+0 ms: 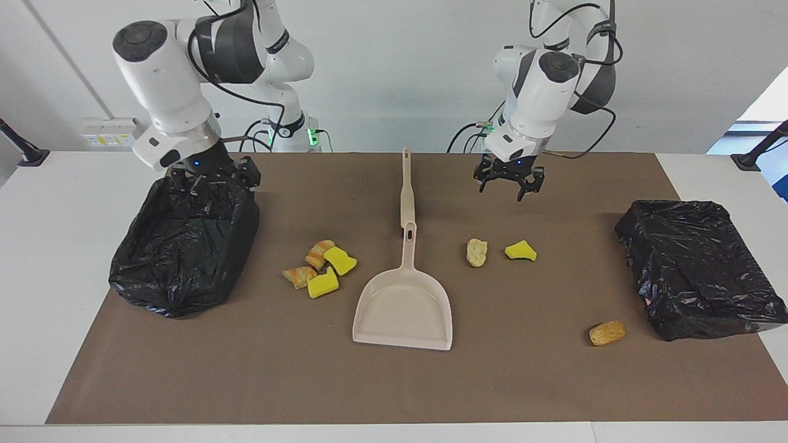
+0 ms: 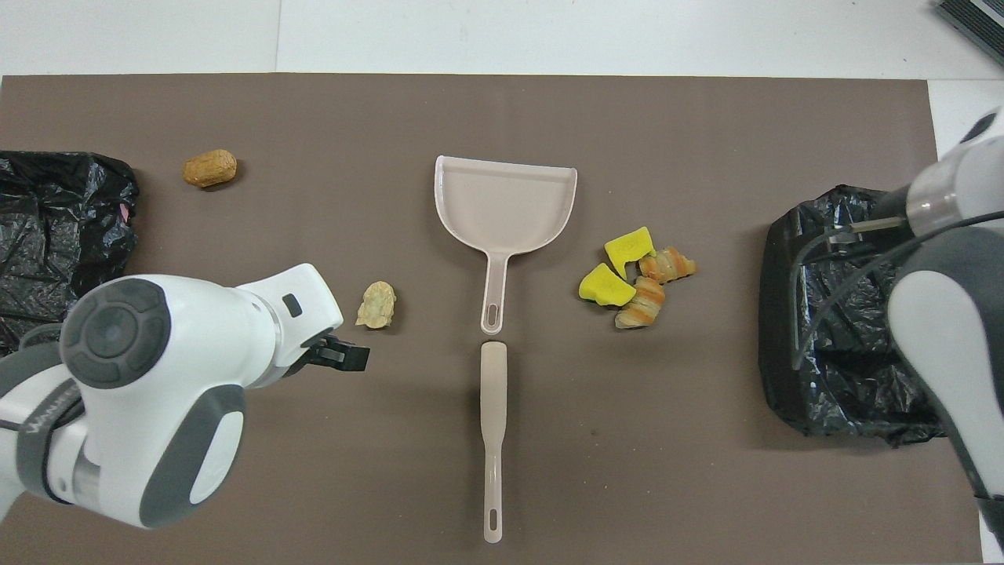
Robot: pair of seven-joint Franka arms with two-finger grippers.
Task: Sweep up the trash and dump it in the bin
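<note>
Facing view: I see both arms low over the robots' edge of the brown mat (image 1: 184, 381) on the bench (image 1: 61, 246).
Left hand (image 1: 508, 183): over bare mat beside the sweeper stick (image 1: 407, 191), fingers spread wide, holding nothing.
Right hand (image 1: 212, 178): at the rim of the black-lined bin (image 1: 184, 246) at the right arm's end; jaws apart and empty, as far as I can make out against the black liner.
Trash, cluster: two yellow sponge bits (image 1: 332, 271) and two striped bread lumps (image 1: 308, 263) lie touching between that bin and the dustpan (image 1: 403, 301).
Trash, loose: a pale lump (image 1: 476, 252) and a yellow bit (image 1: 520, 250) sit nearer the left arm's end; a tan lump (image 1: 607, 333) lies just beside the second bagged bin (image 1: 695, 271).
Why so laid: I judge pan and stick sit mid-mat, handles toward the robots, so either arm can take one; no chunk is swept yet.
Overhead view: the stick (image 2: 492, 439) lies in line with the pan handle (image 2: 494, 290), a slight gap between them. The left arm hides the loose yellow bit there, and the right hand is visible.
</note>
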